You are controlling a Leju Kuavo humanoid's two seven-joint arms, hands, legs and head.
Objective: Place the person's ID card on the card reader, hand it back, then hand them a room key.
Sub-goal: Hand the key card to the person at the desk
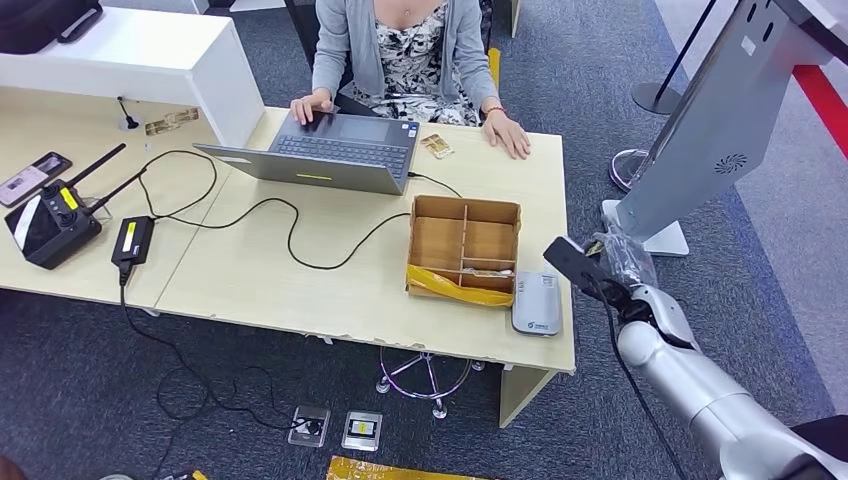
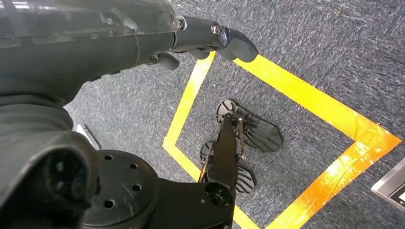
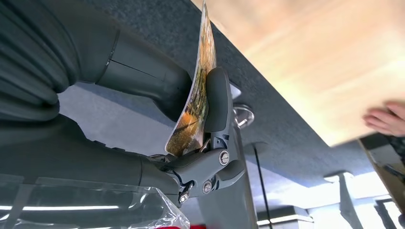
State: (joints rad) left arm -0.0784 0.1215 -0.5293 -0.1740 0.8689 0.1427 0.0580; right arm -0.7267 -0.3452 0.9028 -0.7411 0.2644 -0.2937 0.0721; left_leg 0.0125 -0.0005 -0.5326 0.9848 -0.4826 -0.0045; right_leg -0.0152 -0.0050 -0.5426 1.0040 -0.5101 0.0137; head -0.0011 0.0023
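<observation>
A: Entry, right hand (image 3: 191, 119). In the right wrist view it pinches a thin card (image 3: 196, 95) between the thick grey thumb and a darker finger. The card is edge-on to the lens, slightly bowed, with a glossy printed face in orange and green tones.

B: ID card or room key?

A: Cannot tell from the print. In the head view the right hand (image 1: 600, 265) sits just off the desk's right edge, beside the card reader (image 1: 537, 302). My judgement is that it holds the card at one end so the flat face can be laid down or offered outward.

B: Reader description?

A: A flat grey slab with rounded corners, matte, lying on the pale wood-grain desk (image 1: 300, 280) against the right side of the cardboard box (image 1: 464, 245). Nothing rests on the reader. The box is open-topped and split by partitions, with yellow tape along its near wall. I can't make out its contents.

B: Left hand (image 2: 210, 40)?

A: It hangs over the grey carpet (image 2: 310, 43) by the yellow floor tape (image 2: 305, 95). The fingers are loosely curled and hold nothing.

B: The person (image 1: 400, 50)?

A: Seated at the far side, one hand on the laptop (image 1: 330, 150) and the other flat on the desk next to a small card (image 1: 436, 146). It could be another task card, but that's unconfirmed.
</observation>
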